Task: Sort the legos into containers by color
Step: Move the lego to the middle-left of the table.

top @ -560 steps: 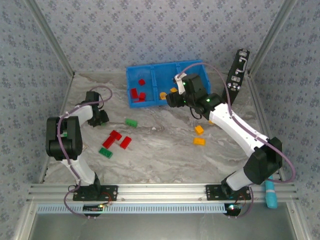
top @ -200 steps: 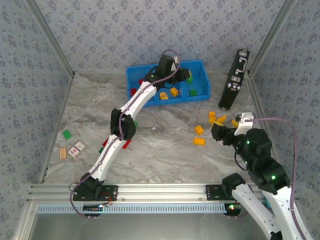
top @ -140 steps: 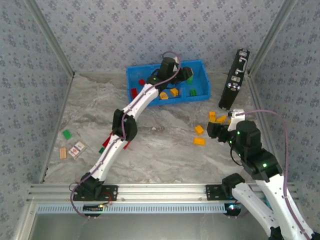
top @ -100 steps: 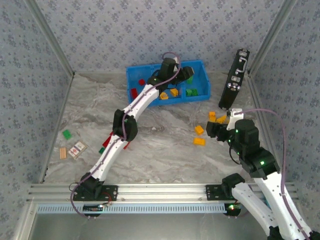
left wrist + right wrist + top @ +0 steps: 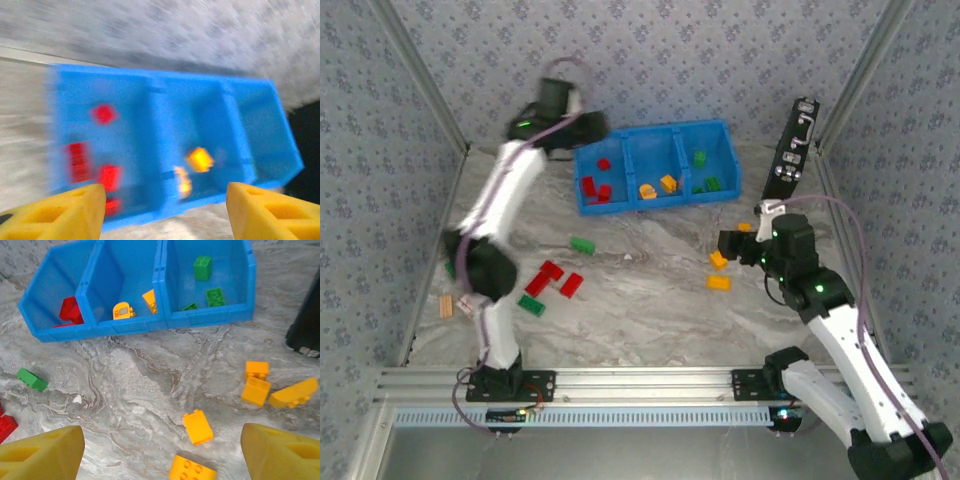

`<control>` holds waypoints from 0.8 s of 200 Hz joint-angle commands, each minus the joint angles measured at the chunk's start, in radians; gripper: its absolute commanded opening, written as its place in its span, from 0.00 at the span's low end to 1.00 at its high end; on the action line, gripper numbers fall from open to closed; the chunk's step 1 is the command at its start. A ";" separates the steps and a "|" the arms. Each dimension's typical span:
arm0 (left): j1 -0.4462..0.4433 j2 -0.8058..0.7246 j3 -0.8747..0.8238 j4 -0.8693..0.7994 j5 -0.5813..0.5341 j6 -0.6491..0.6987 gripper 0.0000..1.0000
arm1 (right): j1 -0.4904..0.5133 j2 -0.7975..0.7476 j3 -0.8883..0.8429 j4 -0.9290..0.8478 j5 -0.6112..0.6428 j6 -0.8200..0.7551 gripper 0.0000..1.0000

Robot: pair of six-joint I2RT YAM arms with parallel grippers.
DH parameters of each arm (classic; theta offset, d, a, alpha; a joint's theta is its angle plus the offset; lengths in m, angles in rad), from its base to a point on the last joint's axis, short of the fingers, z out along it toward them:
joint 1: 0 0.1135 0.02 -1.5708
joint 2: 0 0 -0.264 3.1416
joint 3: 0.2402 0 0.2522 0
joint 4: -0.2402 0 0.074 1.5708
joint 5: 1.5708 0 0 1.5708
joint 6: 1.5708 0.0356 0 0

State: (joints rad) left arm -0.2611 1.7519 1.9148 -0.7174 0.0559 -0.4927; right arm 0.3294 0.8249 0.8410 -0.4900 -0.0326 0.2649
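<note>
The bin point(image 5: 200, 317) is bright blue, with red legos point(image 5: 70, 309), orange-yellow legos point(image 5: 197, 426) and green legos point(image 5: 202, 267). The surface point(image 5: 140, 385) is grey-white marbled, the walls point(image 5: 650, 60) a pale blue-grey floral print, the case point(image 5: 792, 160) black.

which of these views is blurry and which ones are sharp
Left wrist view: heavily smeared, so the blue bin and the bricks in it have soft, streaked edges. Right wrist view: sharp, with the studs on the orange bricks readable. Top external view: evenly lit and crisp, except the left arm, which is blurred towards its far end by the bin's left end.
</note>
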 commanded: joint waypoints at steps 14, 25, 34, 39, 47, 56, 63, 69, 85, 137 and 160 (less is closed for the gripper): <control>0.220 -0.386 -0.540 -0.007 -0.136 -0.001 0.64 | -0.005 0.098 0.062 0.092 -0.105 -0.053 0.84; 0.299 -0.468 -0.667 -0.011 -0.115 -0.013 0.64 | -0.004 0.129 0.084 0.098 -0.126 -0.062 0.84; 0.351 -0.512 -0.733 -0.035 -0.097 -0.010 0.64 | -0.004 0.158 0.103 0.097 -0.145 -0.072 0.84; 0.373 -0.529 -0.770 -0.045 -0.102 -0.004 0.64 | -0.004 0.171 0.113 0.095 -0.154 -0.079 0.84; 0.401 -0.553 -0.818 -0.059 -0.108 -0.003 0.66 | -0.006 0.189 0.128 0.090 -0.165 -0.089 0.84; 0.435 -0.576 -0.870 -0.058 -0.091 -0.008 0.68 | -0.005 0.204 0.141 0.083 -0.174 -0.101 0.84; 0.464 -0.593 -0.909 -0.054 -0.084 -0.017 0.70 | -0.005 0.213 0.150 0.079 -0.179 -0.109 0.84; 0.493 -0.605 -0.944 -0.046 -0.066 -0.022 0.72 | -0.005 0.218 0.154 0.075 -0.183 -0.115 0.84; 0.569 -0.624 -1.011 -0.006 -0.025 0.002 0.74 | -0.007 0.223 0.149 0.080 -0.185 -0.126 0.84; 0.705 -0.470 -1.027 0.032 0.043 0.150 0.74 | -0.008 0.233 0.103 0.102 -0.198 -0.101 0.84; 0.734 -0.392 -1.001 0.091 0.038 0.191 0.74 | -0.007 0.242 0.092 0.106 -0.188 -0.093 0.84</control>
State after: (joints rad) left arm 0.4416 1.2945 0.8768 -0.6834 0.0669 -0.3893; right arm 0.3283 1.0550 0.9516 -0.3981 -0.2100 0.1646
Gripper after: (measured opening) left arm 0.740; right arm 0.839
